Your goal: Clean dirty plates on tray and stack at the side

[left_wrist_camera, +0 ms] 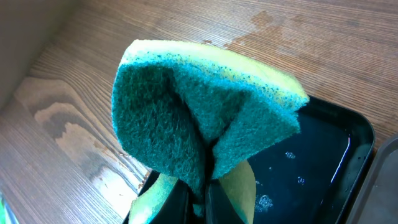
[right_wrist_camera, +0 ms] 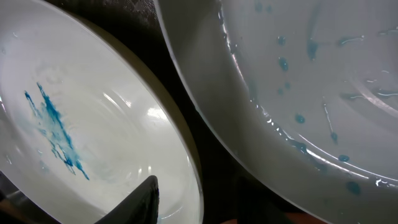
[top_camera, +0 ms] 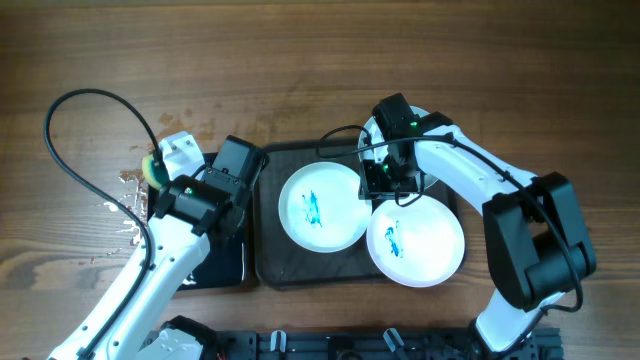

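Note:
The dark tray [top_camera: 268,160] holds two white plates, each with a blue smear: one in the middle [top_camera: 322,207] and one at the right [top_camera: 415,240]. A third plate [top_camera: 371,132] shows only as a white edge under my right arm. My right gripper [top_camera: 385,188] is low where the two plates meet. In the right wrist view it [right_wrist_camera: 202,190] is open and straddles the rim of a smeared white plate [right_wrist_camera: 81,118], one finger [right_wrist_camera: 146,199] inside it. Another plate [right_wrist_camera: 298,74] with blue droplets lies beside it. My left gripper [top_camera: 165,168] is shut on a green-and-yellow sponge [left_wrist_camera: 199,106].
A smaller glossy black tray [top_camera: 225,265] lies left of the big tray, under my left arm, with water drops on it [left_wrist_camera: 336,143]. A wet patch [top_camera: 125,195] marks the wooden table to its left. A black cable [top_camera: 90,95] loops at the far left.

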Controlling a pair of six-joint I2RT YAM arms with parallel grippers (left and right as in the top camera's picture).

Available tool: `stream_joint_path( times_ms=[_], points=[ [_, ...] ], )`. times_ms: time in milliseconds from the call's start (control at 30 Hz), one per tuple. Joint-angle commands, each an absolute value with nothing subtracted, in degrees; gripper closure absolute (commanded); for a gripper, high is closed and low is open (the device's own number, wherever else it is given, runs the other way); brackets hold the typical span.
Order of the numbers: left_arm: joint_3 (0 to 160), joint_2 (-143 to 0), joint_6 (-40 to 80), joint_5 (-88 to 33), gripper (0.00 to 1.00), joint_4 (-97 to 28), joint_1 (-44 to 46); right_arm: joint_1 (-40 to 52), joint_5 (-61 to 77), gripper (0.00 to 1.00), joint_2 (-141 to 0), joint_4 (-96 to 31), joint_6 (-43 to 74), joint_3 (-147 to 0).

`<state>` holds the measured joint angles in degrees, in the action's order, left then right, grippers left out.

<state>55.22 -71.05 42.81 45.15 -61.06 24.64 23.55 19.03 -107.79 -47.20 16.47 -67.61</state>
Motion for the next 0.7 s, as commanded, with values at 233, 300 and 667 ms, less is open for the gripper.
stream_joint_path(
  times_ms=[233, 300, 667],
  points=[
    [55.5, -71.3, 44.4, 45.7, 0.96, -60.8, 24.9, 23.7, 21.0, 0.73, -112.9, -45.8, 16.3, -67.0],
    [55.5, -71.3, 44.4, 45.5, 0.96, -60.8, 24.9, 23.7, 21.1, 0.84, -112.9, -45.6, 15.6, -67.0],
    [55.5, -71.3, 44.4, 43.5, 0.96, -60.5, 24.9, 23.7, 21.0, 0.95, -112.9, -45.1, 15.6, -67.0]
  ],
)
